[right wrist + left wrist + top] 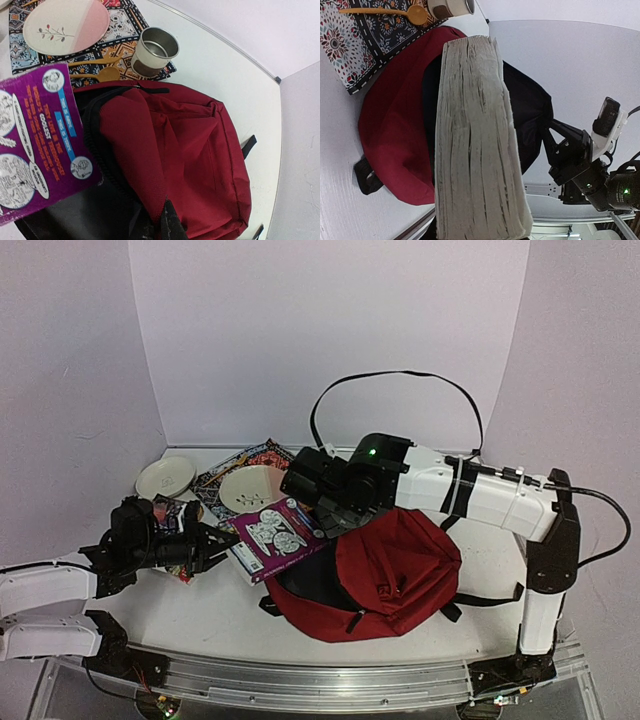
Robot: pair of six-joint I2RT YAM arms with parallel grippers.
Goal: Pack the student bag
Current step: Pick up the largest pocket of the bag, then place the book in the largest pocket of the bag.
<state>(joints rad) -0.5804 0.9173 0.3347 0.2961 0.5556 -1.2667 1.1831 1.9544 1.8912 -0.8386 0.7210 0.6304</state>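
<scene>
- The student bag is laid by the counter's near edge, its mouth unzipped and lifted by the right gripper, which is closed on the rim fabric.
- A thick purple book is clamped in the left gripper at the mouth, not yet inserted; packing is judged barely begun.

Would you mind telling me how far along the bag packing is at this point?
Done: the student bag lies unzipped, its mouth held up by the right gripper, which is shut on the rim. In hand: the left gripper holds the thick purple book at the opening, not yet inside. Left: slide the book in, release it, and close the zip.
</scene>
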